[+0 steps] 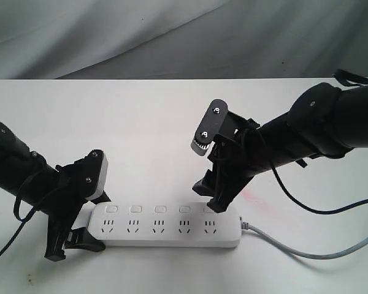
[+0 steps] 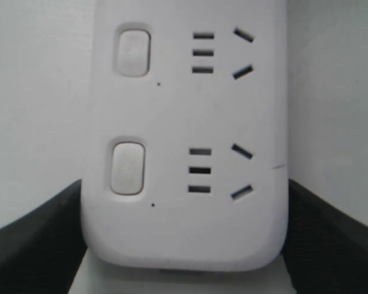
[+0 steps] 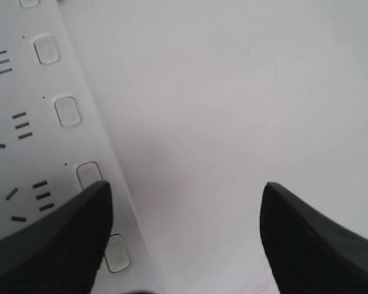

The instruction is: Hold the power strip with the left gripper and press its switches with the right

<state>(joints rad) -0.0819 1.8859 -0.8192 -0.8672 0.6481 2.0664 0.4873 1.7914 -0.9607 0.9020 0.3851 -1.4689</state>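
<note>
The white power strip (image 1: 165, 228) lies flat near the table's front edge, its grey cord (image 1: 306, 251) leaving on the right. My left gripper (image 1: 89, 211) is shut on the strip's left end. In the left wrist view both black fingers (image 2: 37, 245) press the sides of the strip (image 2: 184, 122), with two switches (image 2: 128, 167) showing. My right gripper (image 1: 213, 165) is partly open. Its lower fingertip hangs low over the switches (image 1: 184, 209) at the cord end. In the right wrist view that finger (image 3: 61, 245) overlaps the switch row (image 3: 67, 111); whether it touches, I cannot tell.
The white table (image 1: 141, 122) stretches behind the strip to a grey cloth backdrop (image 1: 172, 37). A faint pink smear (image 1: 254, 196) marks the table by the right arm. The cord runs off towards the right edge.
</note>
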